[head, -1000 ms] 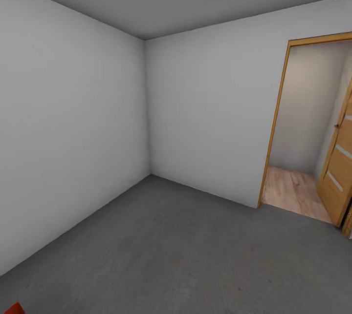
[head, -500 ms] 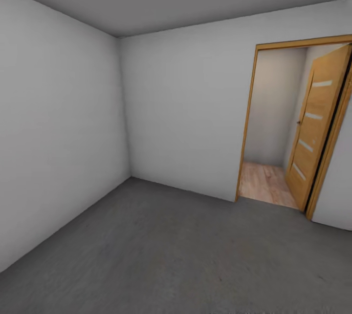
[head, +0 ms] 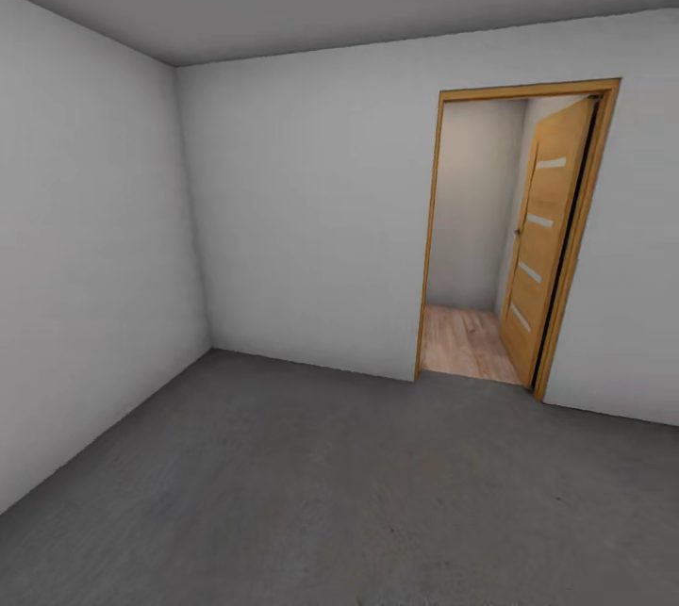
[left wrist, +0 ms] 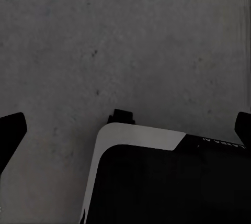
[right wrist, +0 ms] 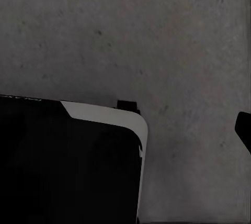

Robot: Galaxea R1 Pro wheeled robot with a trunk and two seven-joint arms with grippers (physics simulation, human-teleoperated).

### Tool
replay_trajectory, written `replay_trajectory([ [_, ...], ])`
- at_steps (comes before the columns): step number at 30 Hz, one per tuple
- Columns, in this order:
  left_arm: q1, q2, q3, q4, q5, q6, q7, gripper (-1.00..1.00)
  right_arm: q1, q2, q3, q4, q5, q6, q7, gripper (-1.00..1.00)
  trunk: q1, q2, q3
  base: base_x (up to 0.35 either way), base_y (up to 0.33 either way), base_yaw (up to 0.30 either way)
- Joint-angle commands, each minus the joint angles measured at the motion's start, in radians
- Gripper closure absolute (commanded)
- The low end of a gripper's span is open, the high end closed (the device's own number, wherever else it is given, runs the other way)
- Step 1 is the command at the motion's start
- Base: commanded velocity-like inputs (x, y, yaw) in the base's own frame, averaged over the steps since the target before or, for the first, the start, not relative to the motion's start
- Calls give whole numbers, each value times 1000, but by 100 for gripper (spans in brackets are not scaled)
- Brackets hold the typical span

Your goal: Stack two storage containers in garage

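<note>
In the garage, over bare concrete floor [head: 311, 493], robot faced the open door [head: 542, 248] to the wood-floored hall, likely heading out for a box; both end effectors hung spread and empty, no boxes seen.

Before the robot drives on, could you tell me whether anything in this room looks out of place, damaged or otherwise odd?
Nothing stands out. The concrete floor has only small dark specks, the white walls are clean, and the wooden door stands open into a wood-floored hallway, hanging straight in its frame.
</note>
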Motion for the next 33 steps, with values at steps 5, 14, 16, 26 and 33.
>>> replay_trajectory([
  [5, 0, 0, 4, 0, 5, -2, 1, -100, -2, 0, 7, 3, 1, -6, 1, -100, 0, -1, -2, 0, 0, -292],
  [14, 0, 4, 4, 0, 7, -3, 2, -100, -2, 0, 7, 3, 1, -5, 2, -100, 0, -1, -2, 0, 0, -292],
  [16, 0, 4, 4, 0, 6, -3, 2, -100, -2, 0, 7, 3, 1, -5, 2, -100, 0, -1, -2, 0, 0, -292],
  [26, 0, 5, 4, -1, 6, -3, 2, -100, -2, 0, 7, 3, 1, -5, 3, -100, 0, -1, -2, 0, 0, -292],
  [33, 0, 4, 4, -1, 6, -3, 2, -100, -2, 0, 7, 3, 1, -5, 3, -100, 0, -1, -2, 0, 0, -292],
])
